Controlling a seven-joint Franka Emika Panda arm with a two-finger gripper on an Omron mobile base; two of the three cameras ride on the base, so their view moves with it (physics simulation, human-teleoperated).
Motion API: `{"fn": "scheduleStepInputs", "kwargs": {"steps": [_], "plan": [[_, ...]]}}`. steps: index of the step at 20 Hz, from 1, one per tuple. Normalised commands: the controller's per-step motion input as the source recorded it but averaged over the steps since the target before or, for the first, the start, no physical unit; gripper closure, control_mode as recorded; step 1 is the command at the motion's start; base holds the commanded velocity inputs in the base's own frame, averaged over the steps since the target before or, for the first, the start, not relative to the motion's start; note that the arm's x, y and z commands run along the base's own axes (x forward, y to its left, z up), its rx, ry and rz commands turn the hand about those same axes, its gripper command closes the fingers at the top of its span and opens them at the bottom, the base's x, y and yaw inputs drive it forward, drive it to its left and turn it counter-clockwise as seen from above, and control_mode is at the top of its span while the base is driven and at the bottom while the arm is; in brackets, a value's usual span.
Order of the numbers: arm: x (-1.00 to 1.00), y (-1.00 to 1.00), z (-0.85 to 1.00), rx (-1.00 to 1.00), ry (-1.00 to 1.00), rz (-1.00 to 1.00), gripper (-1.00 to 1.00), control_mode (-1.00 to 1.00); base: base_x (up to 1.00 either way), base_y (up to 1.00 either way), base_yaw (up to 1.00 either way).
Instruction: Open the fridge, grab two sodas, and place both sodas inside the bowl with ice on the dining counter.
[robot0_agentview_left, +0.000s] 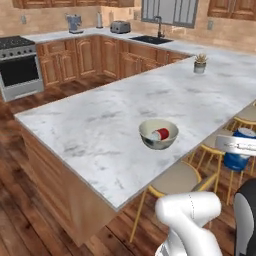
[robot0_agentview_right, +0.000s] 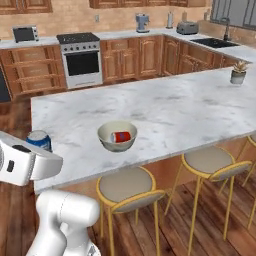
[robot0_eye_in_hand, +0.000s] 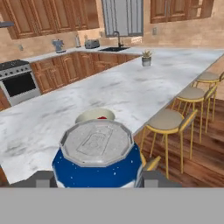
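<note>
1. Nearest the robot, the gripper (robot0_eye_in_hand: 94, 177) carries the blue soda (robot0_eye_in_hand: 96, 157) upright, jaws part-open and closed on the can's sides, silver top facing forward. The can is held out off the counter's near long edge, above the stools, apparently to keep it level on the way in.

2. The same blue can shows beside the white forearm in both base views (robot0_agentview_left: 239, 150), and it seems to sit at about the height of the slab rather than over it, so a lift or reach across the edge is likely what comes next.

3. Yellow-legged stools (robot0_agentview_right: 131, 187) line the near edge of the dining counter (robot0_agentview_left: 105, 115), tucked partly under its overhang.

4. A little in from that near edge stands the bowl with ice (robot0_agentview_right: 117, 136), pale and deep, with the red soda (robot0_agentview_right: 121, 137) already lying on its side inside. Room remains beside it, so half the delivery looks done.

5. Towards the counter's far end, near its far corner, a small potted plant (robot0_agentview_left: 200, 63) stands well clear of the bowl.

6. Beyond, the steel oven range (robot0_agentview_right: 82, 59), sink (robot0_agentview_left: 151, 39) and wooden wall cabinets close the scene.
</note>
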Motion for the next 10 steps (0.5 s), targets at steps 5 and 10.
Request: {"fn": "scheduleStepInputs", "kwargs": {"steps": [5, 10], "plan": [[0.00, 0.00, 0.00, 0.00, 0.00, 0.00, 1.00, 1.00, 0.05, -0.64, 0.43], [0.00, 0.00, 0.00, 0.00, 0.00, 0.00, 1.00, 1.00, 0.03, -0.61, 0.44]]}}
